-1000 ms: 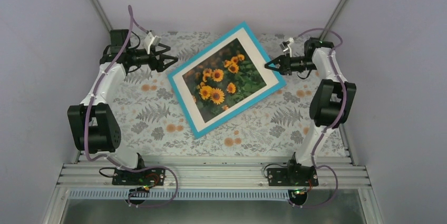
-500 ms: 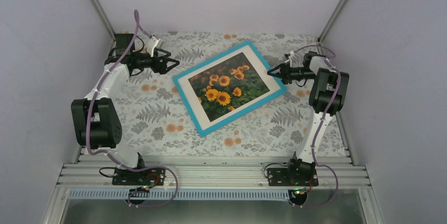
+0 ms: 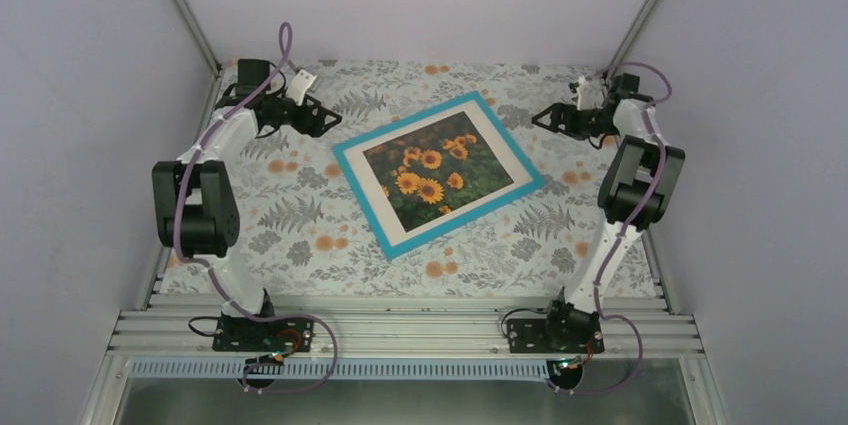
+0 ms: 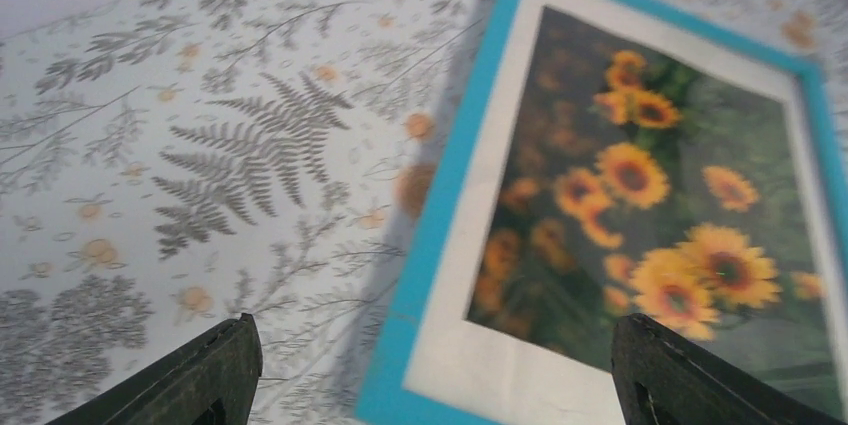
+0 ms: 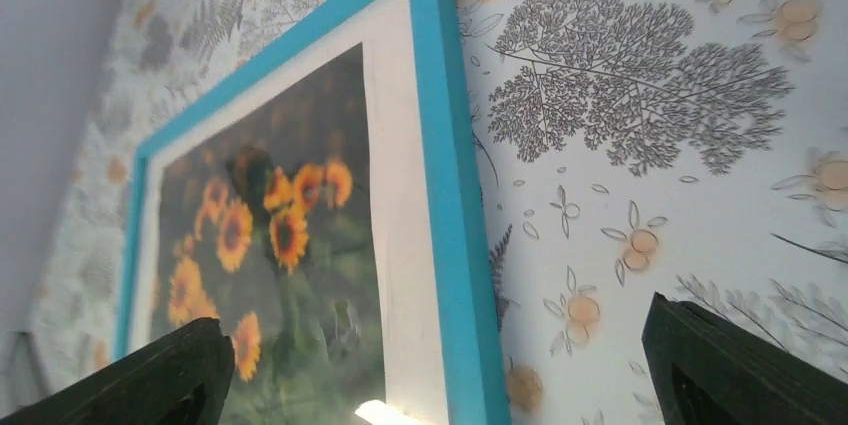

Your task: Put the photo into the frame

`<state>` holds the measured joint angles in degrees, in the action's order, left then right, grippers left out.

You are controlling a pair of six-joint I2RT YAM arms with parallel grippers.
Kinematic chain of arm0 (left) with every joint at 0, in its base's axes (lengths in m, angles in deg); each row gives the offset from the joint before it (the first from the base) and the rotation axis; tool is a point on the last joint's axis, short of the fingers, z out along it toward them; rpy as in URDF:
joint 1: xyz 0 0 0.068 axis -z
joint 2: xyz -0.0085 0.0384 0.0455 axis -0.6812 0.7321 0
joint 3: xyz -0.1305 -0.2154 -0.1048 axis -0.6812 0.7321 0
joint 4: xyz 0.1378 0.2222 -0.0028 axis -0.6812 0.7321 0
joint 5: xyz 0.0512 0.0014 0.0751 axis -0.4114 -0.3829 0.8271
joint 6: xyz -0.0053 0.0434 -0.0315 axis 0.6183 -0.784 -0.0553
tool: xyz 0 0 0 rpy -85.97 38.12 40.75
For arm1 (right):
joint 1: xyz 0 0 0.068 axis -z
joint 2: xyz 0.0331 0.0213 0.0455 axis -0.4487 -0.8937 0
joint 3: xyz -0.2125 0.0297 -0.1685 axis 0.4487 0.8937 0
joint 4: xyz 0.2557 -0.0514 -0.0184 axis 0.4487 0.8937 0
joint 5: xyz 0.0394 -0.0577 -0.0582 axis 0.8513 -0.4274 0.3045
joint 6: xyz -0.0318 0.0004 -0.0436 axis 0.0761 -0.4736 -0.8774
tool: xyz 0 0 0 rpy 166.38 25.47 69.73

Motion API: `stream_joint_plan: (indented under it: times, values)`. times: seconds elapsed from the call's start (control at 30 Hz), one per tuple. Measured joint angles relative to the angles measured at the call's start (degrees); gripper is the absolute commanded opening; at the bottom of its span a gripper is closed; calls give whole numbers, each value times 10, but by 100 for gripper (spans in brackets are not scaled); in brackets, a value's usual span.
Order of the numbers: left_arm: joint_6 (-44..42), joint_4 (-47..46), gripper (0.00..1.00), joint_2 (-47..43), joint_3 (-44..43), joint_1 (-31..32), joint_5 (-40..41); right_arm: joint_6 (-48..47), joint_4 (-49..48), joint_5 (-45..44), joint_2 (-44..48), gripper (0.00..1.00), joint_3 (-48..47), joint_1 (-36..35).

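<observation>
Turquoise frame (image 3: 362, 197): lying flat and face up, turned askew, at the centre of the patterned table (image 3: 300, 225).
Photo (image 3: 438, 171): sunflower print showing inside the frame, with a cream mat (image 5: 400, 195) running all round it; appearing to sit square in its opening.
Step in hand: the insertion is looking finished; neither arm is touching the assembled piece, but this is reading as both arms reaching to grasp the frame again.
Next move: by judgement, a further grasp is being called for, bringing both grippers in to the frame and closing them on it.
Left gripper (image 3: 330, 123): jaws standing wide apart and carrying nothing, hovering just beside the frame's upper-left corner and pointing toward it.
Left wrist view: both fingertips (image 4: 215, 370) sitting at the bottom corners, with bare cloth and the frame's edge showing between them.
Left arm pose: rising along the left side of the overhead view, elbow folded, forearm angling inward at the upper left.
Right gripper (image 3: 543, 118): jaws spread wide, empty, hanging near the frame's right corner but apart from it.
Right arm pose: standing tall along the right side, wrist turned inward at the upper right.
</observation>
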<state>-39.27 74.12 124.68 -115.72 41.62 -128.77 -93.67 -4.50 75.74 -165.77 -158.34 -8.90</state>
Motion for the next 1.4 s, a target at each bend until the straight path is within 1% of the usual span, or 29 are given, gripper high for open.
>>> stream_joint_plan:
  times: [0.1,0.2,0.3,0.37,0.43,0.5,0.57,0.6,0.67,0.77,0.87,0.97,1.03,1.1,1.17,1.2,1.23,1.4]
  values:
    - [-16,2,83,44,-36,9,40,-37,-12,-45,83,92,51,0]
    - [-28,5,79,97,-83,22,78,-99,-7,-84,179,82,140,-5]
    - [-33,9,74,154,-135,34,106,-154,0,-121,250,70,235,-19]
    - [-36,20,72,198,-185,44,123,-183,4,-155,296,64,311,-40]
    - [-37,31,69,241,-235,52,141,-203,6,-185,328,56,365,-64]
    - [-38,45,66,290,-298,63,155,-215,1,-215,356,52,414,-93]
    - [-34,56,65,332,-348,70,167,-217,-10,-242,376,46,452,-122]
    - [-34,65,64,358,-381,75,173,-215,-21,-259,380,45,473,-140]
    - [-33,83,62,395,-426,80,185,-211,-34,-274,378,41,489,-155]
    - [-38,114,56,450,-501,90,203,-198,-66,-302,363,38,512,-174]
    - [-51,142,50,479,-537,98,219,-182,-92,-322,336,37,515,-185]
    - [-74,155,47,479,-528,107,230,-169,-113,-326,321,35,506,-189]
    - [-94,137,45,454,-480,111,233,-160,-122,-326,304,34,489,-192]
    - [-113,122,44,416,-414,112,232,-148,-128,-325,282,34,466,-193]
    - [-135,106,44,366,-329,113,230,-140,-135,-325,260,34,441,-193]
    - [-149,88,44,327,-263,112,232,-136,-138,-325,250,34,429,-193]
    - [-152,89,44,321,-254,112,231,-132,-140,-326,237,35,414,-193]
    - [-198,43,42,195,-49,107,221,-122,-147,-328,175,35,335,-193]
